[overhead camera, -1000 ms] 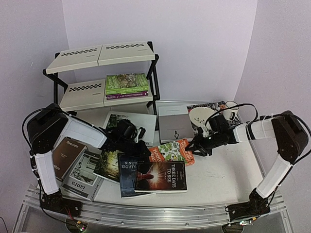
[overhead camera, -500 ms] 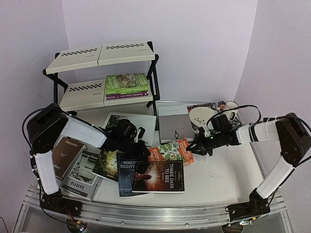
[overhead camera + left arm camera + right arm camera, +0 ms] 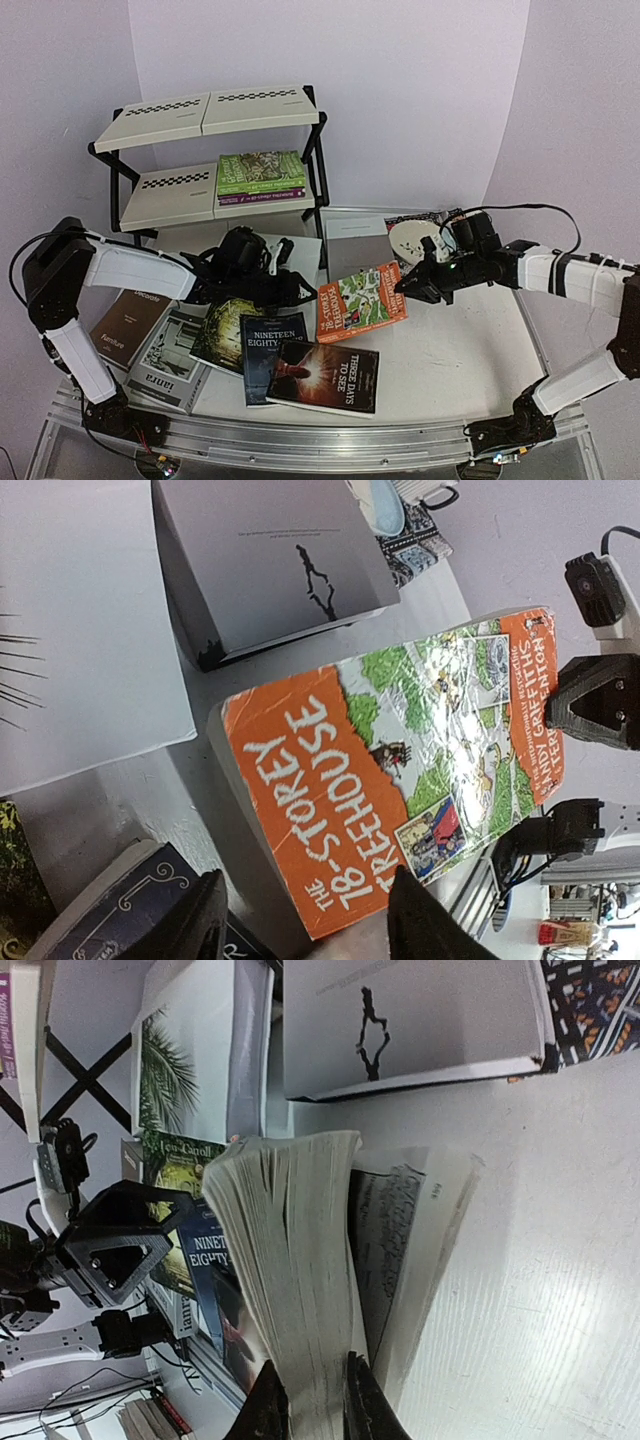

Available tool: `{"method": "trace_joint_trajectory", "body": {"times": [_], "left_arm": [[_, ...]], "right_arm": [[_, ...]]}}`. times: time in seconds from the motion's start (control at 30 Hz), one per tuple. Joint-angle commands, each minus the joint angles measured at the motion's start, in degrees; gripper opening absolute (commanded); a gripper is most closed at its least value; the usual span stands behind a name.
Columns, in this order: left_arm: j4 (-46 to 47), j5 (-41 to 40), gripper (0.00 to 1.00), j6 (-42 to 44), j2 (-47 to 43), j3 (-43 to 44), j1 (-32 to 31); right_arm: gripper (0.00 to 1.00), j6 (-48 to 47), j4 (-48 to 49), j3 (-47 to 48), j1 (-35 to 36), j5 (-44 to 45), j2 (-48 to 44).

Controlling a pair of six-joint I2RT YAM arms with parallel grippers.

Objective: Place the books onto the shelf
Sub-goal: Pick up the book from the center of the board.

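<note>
Orange-covered, the Treehouse book (image 3: 362, 301) is held tilted off the table (image 3: 450, 350) between the two arms. It is well apart from the shelf (image 3: 165, 105), on whose lower tier a green book (image 3: 260, 170) is already laid. The right gripper (image 3: 410, 285) is pinched narrowly on the book's right edge. The left gripper (image 3: 292, 292) is spread wide at the opposite edge, and nothing is clasped by it.

Trouble is judged most likely to come from the single-sided hold. With only one edge gripped, the paperback could sag, fan open or be pulled out of the pinch as it is carried toward the shelf. A drop would land it on the dark novels (image 3: 300, 365) lying below.

Only the right wrist view shows how the pinch is taken. The block of pages is seen edge-on between the fingers (image 3: 268, 1405), while a printed leaf and the back cover are splayed away from it. Whether that loose part is caught in the grip cannot be told. The left wrist view alone gives the front cover and its title, with the book's near corner lying between the parted fingers (image 3: 205, 920) and a grey book (image 3: 270, 560) just beyond. Only the top view takes in the shelf and the gap to be crossed.
</note>
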Motion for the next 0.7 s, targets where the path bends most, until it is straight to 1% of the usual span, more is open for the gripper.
{"method": "trace_joint_trajectory", "body": {"times": [0.0,0.1,0.13,0.17,0.23,0.37,0.67], "left_arm": [[2.2,-0.7,0.61,-0.8,-5.1,-1.4,-0.1],[2.8,-0.2,0.76,-1.6,-7.5,-2.3,-0.1],[2.9,-0.5,0.89,-2.3,-8.2,-2.7,-0.1],[3.2,-0.7,0.97,-3.1,-9.0,-3.0,-0.1],[4.3,0.0,1.0,-4.2,-10.3,-3.8,-0.1],[8.0,2.5,1.0,-7.2,-12.2,-5.3,0.0],[11.5,7.9,1.0,-12.7,-13.7,-6.3,0.7]], "right_arm": [[0.0,-1.9,-3.7,6.8,0.2,1.3,-5.5],[0.0,-2.1,-5.1,9.2,0.2,2.1,-6.6],[0.0,-2.1,-5.1,10.0,0.2,2.3,-6.9],[0.0,-2.0,-5.8,10.9,0.2,2.5,-7.0],[0.0,-1.8,-6.8,12.5,0.2,2.3,-7.1],[0.0,-0.4,-6.9,14.2,0.2,0.5,-6.9],[0.0,3.1,-4.9,15.3,0.2,-2.8,-8.9]]}}
